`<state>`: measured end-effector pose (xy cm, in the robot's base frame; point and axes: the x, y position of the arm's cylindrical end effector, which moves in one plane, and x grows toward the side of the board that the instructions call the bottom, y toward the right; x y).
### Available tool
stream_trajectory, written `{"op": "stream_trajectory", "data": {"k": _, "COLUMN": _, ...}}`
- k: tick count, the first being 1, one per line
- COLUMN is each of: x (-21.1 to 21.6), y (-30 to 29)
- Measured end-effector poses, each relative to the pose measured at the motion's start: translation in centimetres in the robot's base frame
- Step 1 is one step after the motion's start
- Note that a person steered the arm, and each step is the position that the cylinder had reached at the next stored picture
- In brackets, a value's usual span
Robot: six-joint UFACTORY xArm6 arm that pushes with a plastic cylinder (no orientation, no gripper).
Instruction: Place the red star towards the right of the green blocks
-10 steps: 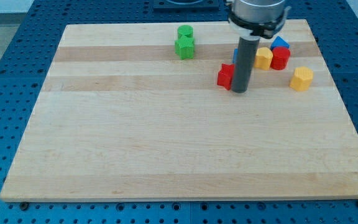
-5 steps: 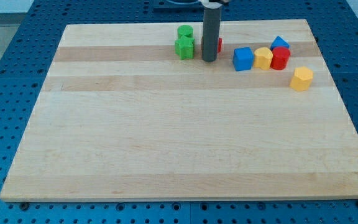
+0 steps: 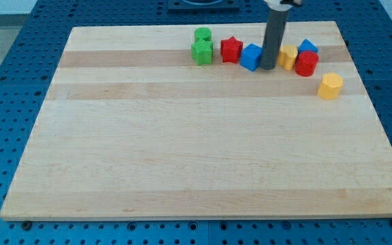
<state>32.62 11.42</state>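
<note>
The red star lies near the view's top, just right of the green star and the green cylinder behind it. A blue cube sits right of the red star, touching or nearly touching it. My tip stands against the blue cube's right side, between it and a yellow block.
A red block and a blue block sit right of the yellow one. A yellow hexagonal block lies further right and lower. The board's top edge is close behind the blocks.
The red star was pushed up and left until it lay beside the green blocks. My tip then moved right to the blue cube, which has shifted left toward the red star.
</note>
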Motion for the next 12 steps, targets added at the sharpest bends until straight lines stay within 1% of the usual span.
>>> {"op": "stream_trajectory", "data": {"k": 1, "x": 0.0, "y": -1.7}}
{"op": "stream_trajectory", "data": {"k": 2, "x": 0.2, "y": -1.7}}
{"op": "stream_trajectory", "data": {"k": 3, "x": 0.2, "y": 0.6}}
{"op": "stream_trajectory", "data": {"k": 4, "x": -0.9, "y": 3.5}}
{"op": "stream_trajectory", "data": {"k": 5, "x": -2.8, "y": 3.2}}
{"op": "stream_trajectory", "data": {"k": 6, "x": -2.8, "y": 3.2}}
{"op": "stream_trajectory", "data": {"k": 7, "x": -1.5, "y": 1.6}}
{"op": "stream_trajectory", "data": {"k": 9, "x": 0.2, "y": 1.3}}
{"op": "stream_trajectory", "data": {"k": 10, "x": 3.0, "y": 1.3}}
{"op": "stream_trajectory", "data": {"k": 11, "x": -2.0, "y": 1.0}}
{"op": "stream_trajectory", "data": {"k": 12, "x": -4.9, "y": -1.0}}
